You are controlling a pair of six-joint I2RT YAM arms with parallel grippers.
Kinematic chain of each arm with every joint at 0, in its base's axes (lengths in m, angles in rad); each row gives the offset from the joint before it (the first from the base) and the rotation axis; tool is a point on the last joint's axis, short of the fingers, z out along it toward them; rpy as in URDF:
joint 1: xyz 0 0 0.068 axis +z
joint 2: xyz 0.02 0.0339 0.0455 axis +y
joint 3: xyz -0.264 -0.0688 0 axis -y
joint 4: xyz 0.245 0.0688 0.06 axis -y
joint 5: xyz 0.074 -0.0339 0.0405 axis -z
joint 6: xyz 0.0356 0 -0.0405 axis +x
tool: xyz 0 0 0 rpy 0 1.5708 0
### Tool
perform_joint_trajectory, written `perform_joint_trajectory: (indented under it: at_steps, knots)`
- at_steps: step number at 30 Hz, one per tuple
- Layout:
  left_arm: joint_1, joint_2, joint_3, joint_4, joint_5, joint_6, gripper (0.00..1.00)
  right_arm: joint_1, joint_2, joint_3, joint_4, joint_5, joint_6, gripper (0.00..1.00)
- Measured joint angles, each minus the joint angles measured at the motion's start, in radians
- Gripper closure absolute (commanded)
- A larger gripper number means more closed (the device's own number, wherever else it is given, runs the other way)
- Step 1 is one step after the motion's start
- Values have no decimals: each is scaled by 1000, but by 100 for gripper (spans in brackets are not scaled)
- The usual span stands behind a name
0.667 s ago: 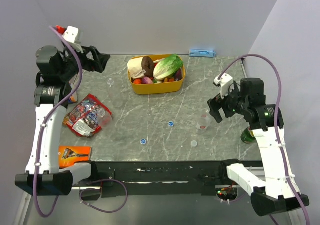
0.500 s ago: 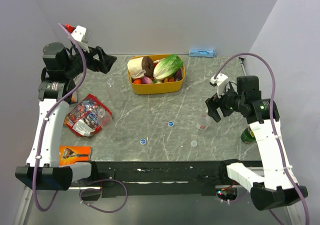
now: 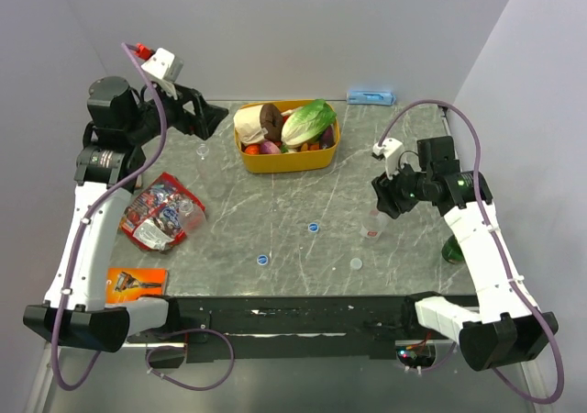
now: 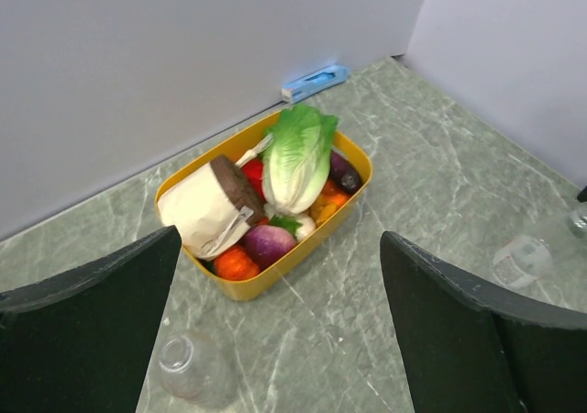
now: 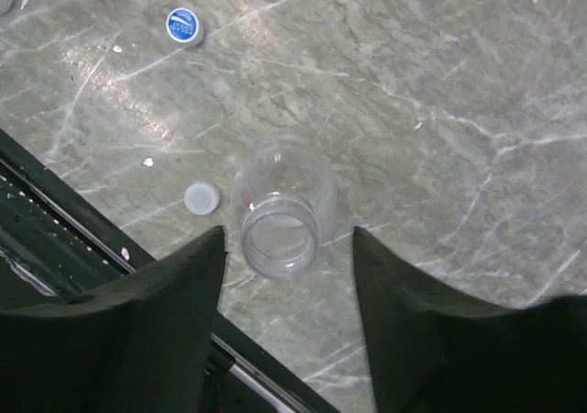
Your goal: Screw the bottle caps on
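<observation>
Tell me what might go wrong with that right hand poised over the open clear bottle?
The right hand hangs open over the upright, uncapped bottle, which sits nearer one finger. That finger touching first might tip it. The whitish cap lies close by, near the table's front edge, and could get knocked off.

Top view, dial centred on the table (image 3: 413, 156), 12 = far edge.
- Tub (image 3: 289, 166) at 12, produce in it.
- Flat pack (image 3: 371, 96) at 1, against the back wall.
- Bottle A (image 3: 202, 153) at 10, just left of the tub.
- Snack bag (image 3: 156, 213) at 9.
- Razor card (image 3: 138, 283) at 8, front-left corner.
- Bottle B (image 3: 371, 227) at 4.
- Big bottle (image 3: 452, 250) also at 4, further out at the right edge.
- Cap 1 (image 3: 314, 227) at 5, near centre.
- Cap 2 (image 3: 262, 260) at 7.
- Cap 3 (image 3: 356, 263) at 5, near bottle B's 7.
</observation>
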Motion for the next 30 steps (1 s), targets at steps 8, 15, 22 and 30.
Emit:
perform_joint_trajectory:
  at_steps: [8,15,22,30]
  knots:
    - [-149,23,27,-14,-11,71,4,25,1,-4,34,4,4,100]
    - [-396,71,-72,64,-23,123,4,25,56,176,-44,-37,46,100]
    - [-610,68,-388,275,-23,191,4,25,132,490,-60,-163,126,100]
    - [-740,130,-421,468,-118,238,4,49,163,544,-117,-314,129,100]
